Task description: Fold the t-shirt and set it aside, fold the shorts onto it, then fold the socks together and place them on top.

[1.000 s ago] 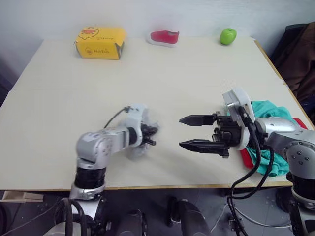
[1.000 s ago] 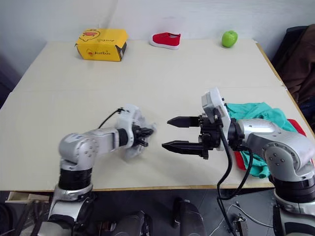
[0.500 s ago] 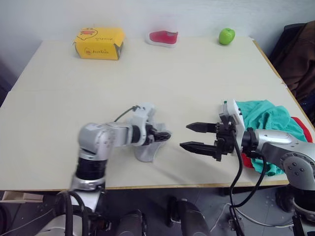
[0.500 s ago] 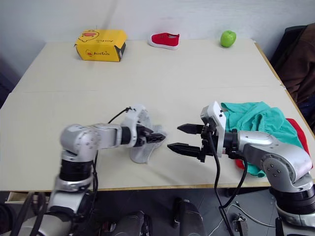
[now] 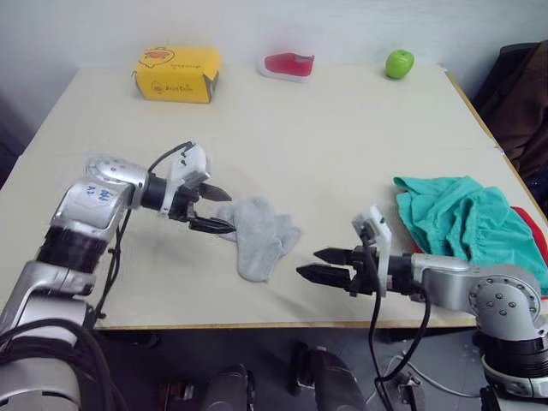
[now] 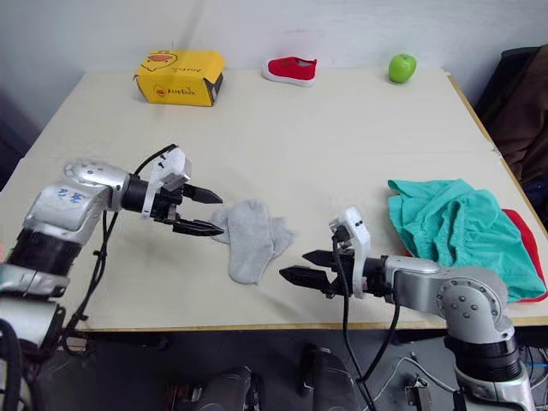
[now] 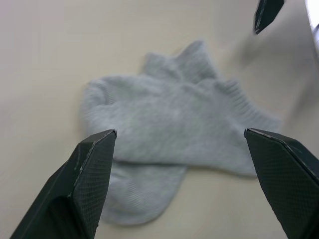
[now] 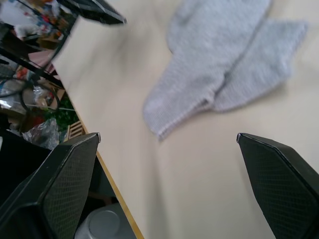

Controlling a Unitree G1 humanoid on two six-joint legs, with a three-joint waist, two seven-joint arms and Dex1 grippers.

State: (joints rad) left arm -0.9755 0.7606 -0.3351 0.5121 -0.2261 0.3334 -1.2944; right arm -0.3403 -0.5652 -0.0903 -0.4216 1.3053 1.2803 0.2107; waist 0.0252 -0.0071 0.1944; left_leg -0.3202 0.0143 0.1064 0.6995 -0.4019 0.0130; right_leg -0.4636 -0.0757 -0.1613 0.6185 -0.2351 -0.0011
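The socks (image 5: 259, 238), a light grey pair, lie overlapped and flat on the table between my two grippers. Just left of them my left gripper (image 5: 229, 212) is open, its fingertips at the socks' edge and nothing held. In the left wrist view the socks (image 7: 174, 119) lie ahead of the spread fingers. My right gripper (image 5: 308, 262) stands open near the front edge, to the right of the socks and apart from them. The teal shorts (image 5: 462, 218) lie wrinkled at the right, on top of the red t-shirt (image 5: 533, 231), which is mostly hidden beneath them.
Along the far edge stand a yellow box (image 5: 175, 73), a red-and-white shoe (image 5: 288, 63) and a green apple (image 5: 398, 62). Dark cloth (image 5: 522, 94) hangs beyond the table's right side. The table's front edge (image 5: 257, 325) runs close below my right gripper.
My left gripper opened, let go of the socks and drew back to the left. The socks now lie spread on the table. My right gripper sank almost straight down.
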